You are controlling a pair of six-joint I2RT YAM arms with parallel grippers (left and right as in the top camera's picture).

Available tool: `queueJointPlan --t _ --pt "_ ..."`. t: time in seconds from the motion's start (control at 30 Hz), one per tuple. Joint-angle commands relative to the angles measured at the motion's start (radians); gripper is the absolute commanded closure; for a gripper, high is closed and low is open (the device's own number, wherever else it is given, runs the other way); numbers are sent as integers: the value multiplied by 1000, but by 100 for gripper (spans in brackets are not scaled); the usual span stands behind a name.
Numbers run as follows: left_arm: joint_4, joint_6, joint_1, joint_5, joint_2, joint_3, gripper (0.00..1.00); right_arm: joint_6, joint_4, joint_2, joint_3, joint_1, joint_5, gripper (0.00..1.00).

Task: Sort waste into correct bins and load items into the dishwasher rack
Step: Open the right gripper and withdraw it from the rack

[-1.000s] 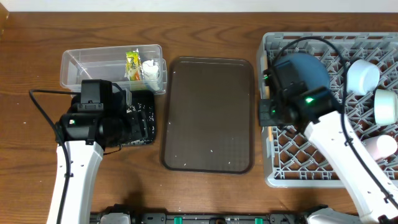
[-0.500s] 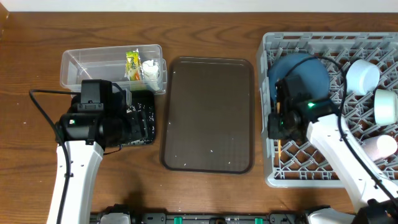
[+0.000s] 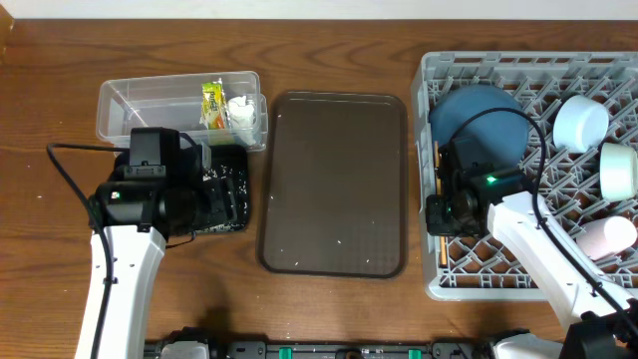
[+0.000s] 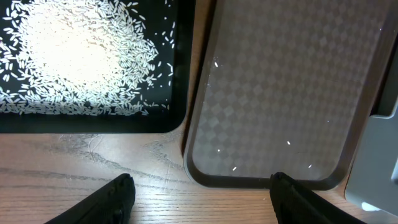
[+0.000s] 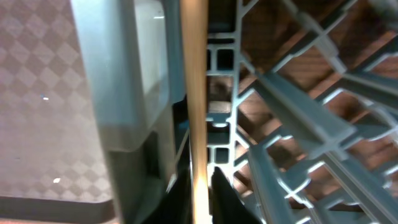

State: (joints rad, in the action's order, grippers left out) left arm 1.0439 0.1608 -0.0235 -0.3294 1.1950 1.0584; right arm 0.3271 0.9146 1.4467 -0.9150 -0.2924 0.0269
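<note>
Right gripper (image 5: pixel 199 186): down at the left edge of the dishwasher rack (image 3: pixel 528 65), with a finger on each side of a wooden chopstick (image 5: pixel 194 74). Pinching or merely flanking it, I cannot tell.
Chopstick position: it lies along the rack's left wall over the lattice, near the dark-blue bowl (image 3: pixel 483 115).
Handling: I judge it light, stiff, smooth and thin, so it's likely to roll or slip through a lattice gap. I'd grip it mid-length, across its width.
Left gripper (image 4: pixel 205 193): jaws wide with nothing between, hovering over bare table by the corner of the black tray (image 4: pixel 179 93), which holds rice (image 4: pixel 74 56), beside the brown serving tray (image 4: pixel 280 93).
Writing: the wrapper (image 3: pixel 212 103) in the clear tub (image 3: pixel 130 95) carries print too small for me to read. I see no other labels.
</note>
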Motion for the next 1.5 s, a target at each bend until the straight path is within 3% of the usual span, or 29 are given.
queueJointPlan --t 0.0,0.53,0.8,1.0,1.23,1.33,1.47 --pt "2 2 -4 10 1 -8 28 -3 -10 3 4 3 19 87" --pt "2 2 -3 9 1 -8 27 20 -48 -31 -11 3 119 85" --pt "2 2 -1 9 1 -8 27 68 -102 -173 -62 5 -75 83" --pt "-33 -43 88 10 1 -8 27 -2 -207 -195 -62 11 -110 76" --pt "-82 -208 224 10 1 -7 27 -196 -327 -185 -63 66 -109 74" --pt "-67 -214 245 53 1 -7 27 -197 -342 -185 -65 124 -92 62" --pt "16 -208 245 63 1 -7 27 -193 -262 -185 -65 212 -2 34"
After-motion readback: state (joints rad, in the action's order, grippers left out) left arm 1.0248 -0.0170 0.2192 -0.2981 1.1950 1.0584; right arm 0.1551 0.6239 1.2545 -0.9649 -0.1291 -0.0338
